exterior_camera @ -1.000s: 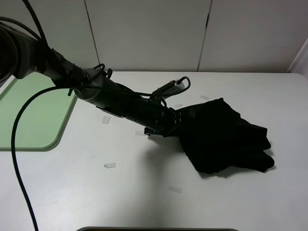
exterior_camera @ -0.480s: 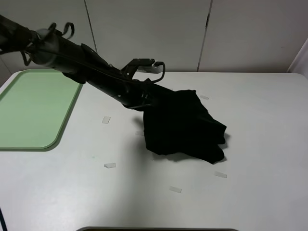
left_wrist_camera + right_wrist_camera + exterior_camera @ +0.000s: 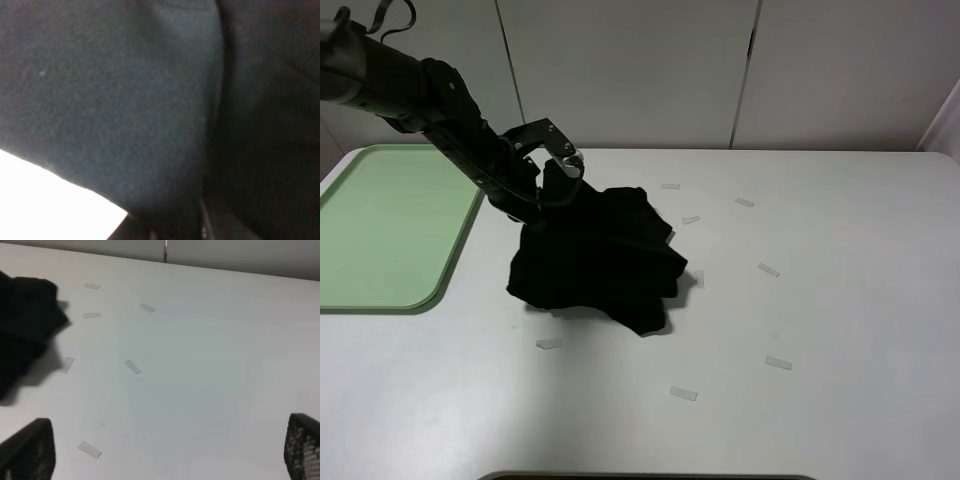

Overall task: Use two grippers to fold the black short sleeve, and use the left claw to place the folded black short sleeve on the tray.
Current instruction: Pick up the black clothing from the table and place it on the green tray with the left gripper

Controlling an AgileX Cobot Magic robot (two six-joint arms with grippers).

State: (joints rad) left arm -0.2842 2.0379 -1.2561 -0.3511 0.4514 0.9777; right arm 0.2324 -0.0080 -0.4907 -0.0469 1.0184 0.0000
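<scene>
The black short sleeve [image 3: 600, 260] is a plain, matte black cloth bunched into a rumpled, roughly folded heap with several soft ridges and a ragged lower edge. Its upper left part is lifted where the left tool [image 3: 552, 180] is clamped onto it, while the rest sags down to the desk [image 3: 820, 320]. In the left wrist view the cloth [image 3: 125, 100] fills nearly the whole picture as dark, fine-grained fabric with one deep crease, and the tool's tips are hidden behind it. The shirt sits left of the desk's middle, just right of the tray [image 3: 390, 230] and not on it.

The right tool [image 3: 165, 460] stands wide open and holds nothing; only its two dark meshed fingers [image 3: 30, 450] show at the corners of the right wrist view, above bare desk, well apart from the shirt [image 3: 25, 330].

The desk is smooth and white, with a soft shadow under the heap. The pale green tray with rounded corners and a low rim lies at the desk's far left. Behind the desk stand pale wall panels [image 3: 620, 70] split by dark vertical seams. A dark rounded edge [image 3: 650, 476] shows at the near border of the high view.

One shirt, one tray and one arm are seen in the high view. About seven small pale tape strips [image 3: 778, 363] lie scattered on the desk.
</scene>
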